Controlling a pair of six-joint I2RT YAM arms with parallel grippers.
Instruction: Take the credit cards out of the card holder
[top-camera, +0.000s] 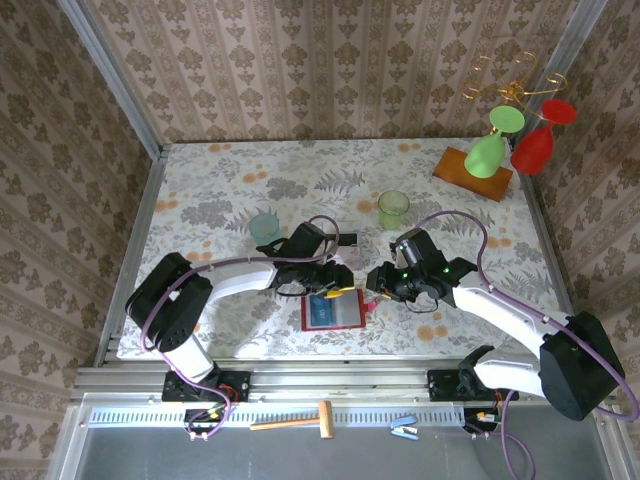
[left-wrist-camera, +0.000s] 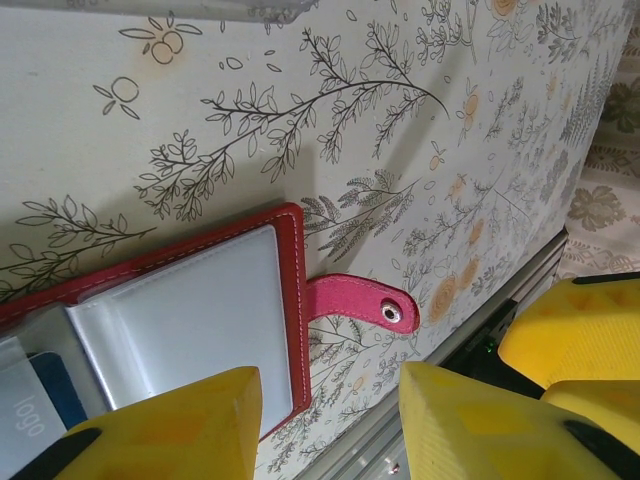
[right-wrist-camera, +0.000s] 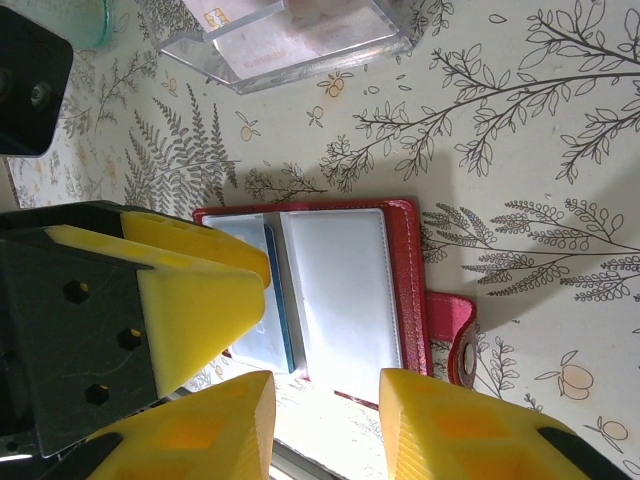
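Observation:
The red card holder (top-camera: 333, 318) lies open on the table near the front edge, grey inside up, its tab (left-wrist-camera: 355, 300) sticking out sideways. In its left page a dark blue credit card (right-wrist-camera: 279, 300) shows as an edge, also dark blue (left-wrist-camera: 55, 385) in the left wrist view beside a pale card printed "logo" (left-wrist-camera: 20, 420). My left gripper (left-wrist-camera: 330, 430) is open, hovering over the holder (left-wrist-camera: 200, 310), one finger above the grey page. My right gripper (right-wrist-camera: 325, 430) is open too, at the holder's (right-wrist-camera: 345, 290) tab side, holding nothing. The left fingers (right-wrist-camera: 190, 290) are over the holder's far edge.
A clear plastic box (right-wrist-camera: 290, 40) with something pale and flat inside stands just behind the holder. A teal cup (top-camera: 265, 226) and a green cup (top-camera: 393, 208) are further back. A wooden stand (top-camera: 470, 170) with green and red plastic glasses is at the back right.

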